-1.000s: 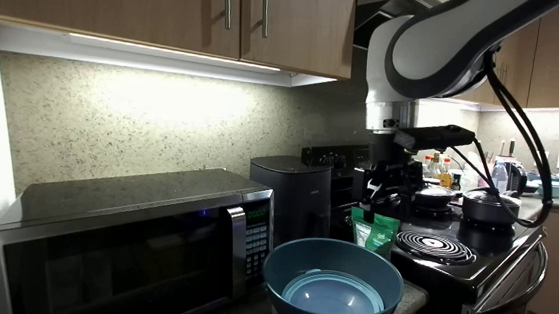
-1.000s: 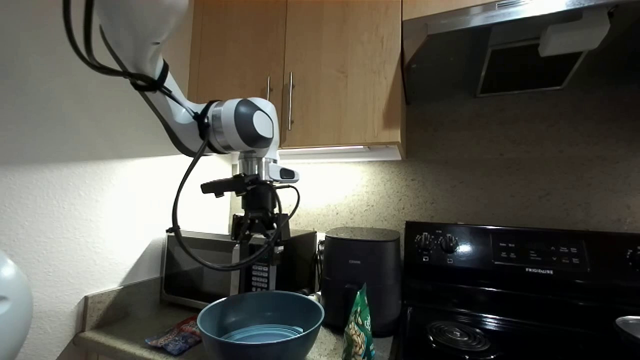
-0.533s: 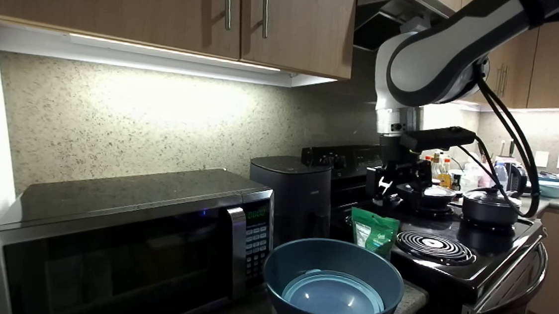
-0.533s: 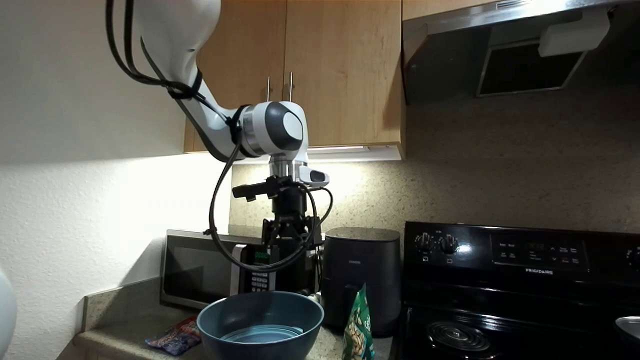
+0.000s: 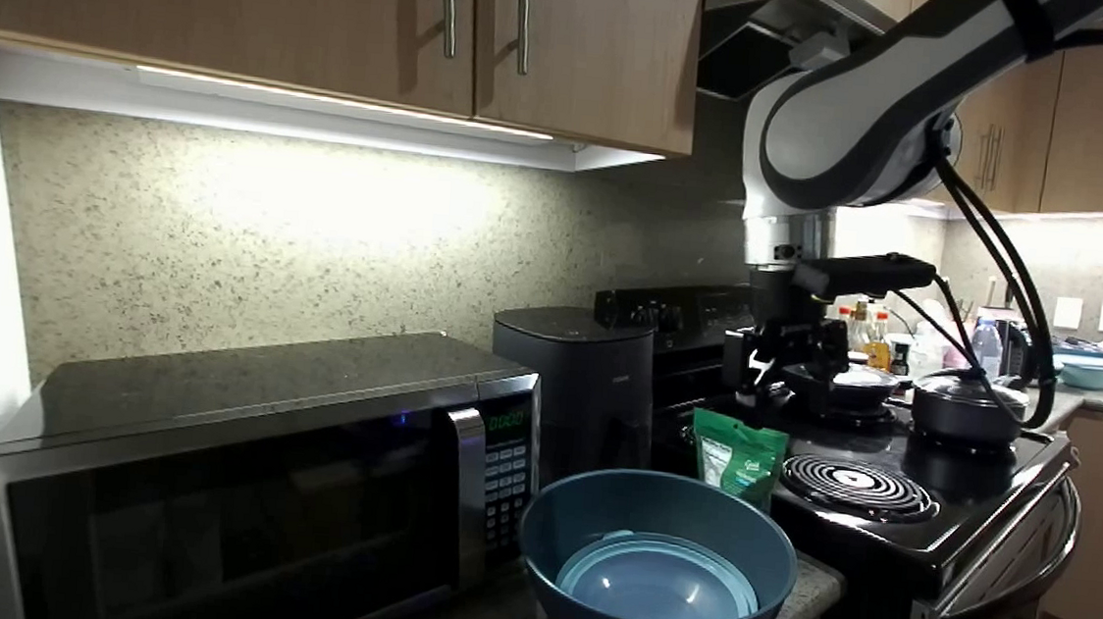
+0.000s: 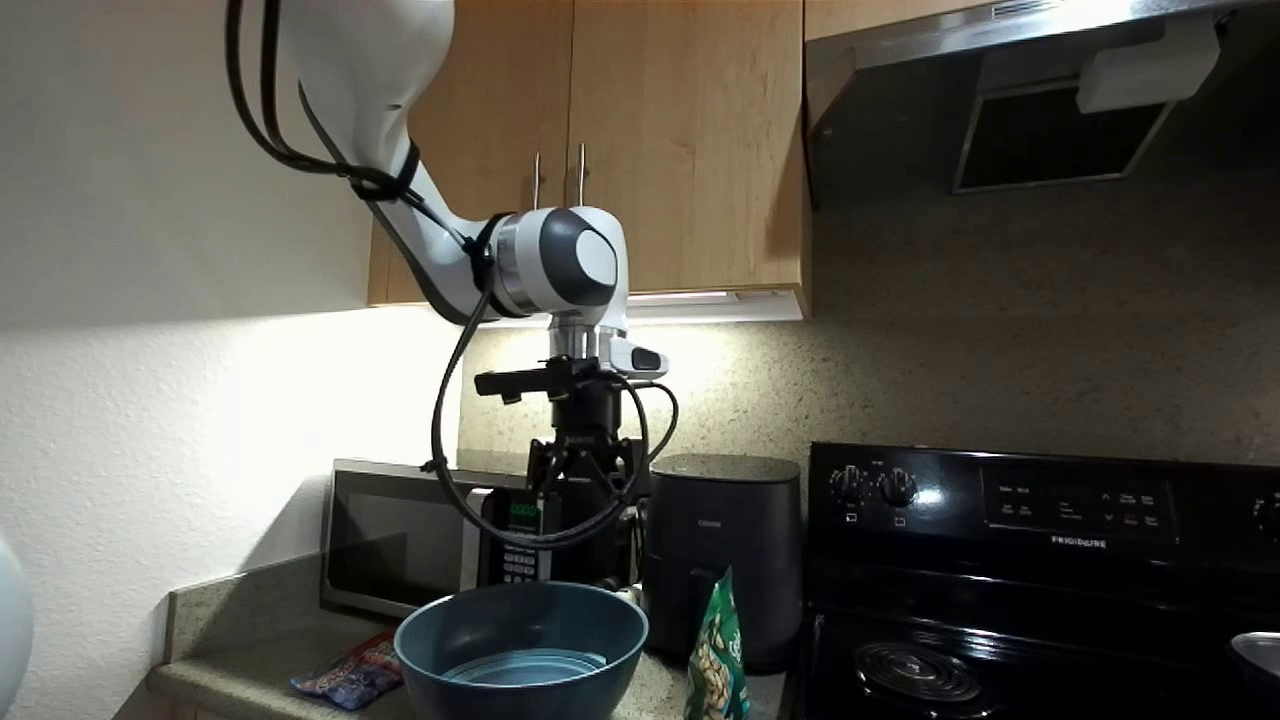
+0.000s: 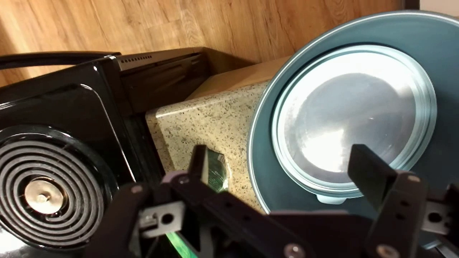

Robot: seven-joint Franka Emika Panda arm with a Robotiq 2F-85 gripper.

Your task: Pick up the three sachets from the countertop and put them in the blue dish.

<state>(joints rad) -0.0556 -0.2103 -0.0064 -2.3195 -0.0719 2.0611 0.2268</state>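
Jaws spread, holding nothing, well above counter [image 7: 211,118]. Green sachet [image 6: 718,655] upright between blue dish [image 5: 664,503] and stove [image 5: 981,486]; red-orange sachet [image 6: 350,674] flat across dish from it, near microwave [image 5: 240,511]. No sachet visible in dish, so step reads as pre-grasp for 1st. Next: centre jaws over green sachet, descend, pinch top edge. 3rd sachet not made out, perhaps hidden.

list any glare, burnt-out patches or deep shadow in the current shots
Wrist view: white glare inside the bowl, while the pincer is nearly black; in an exterior view, the backsplash burns out below the light strip, and the microwave door is very dark; in an exterior view, the wall is washed out near the corner, the hood's underside shadowed.
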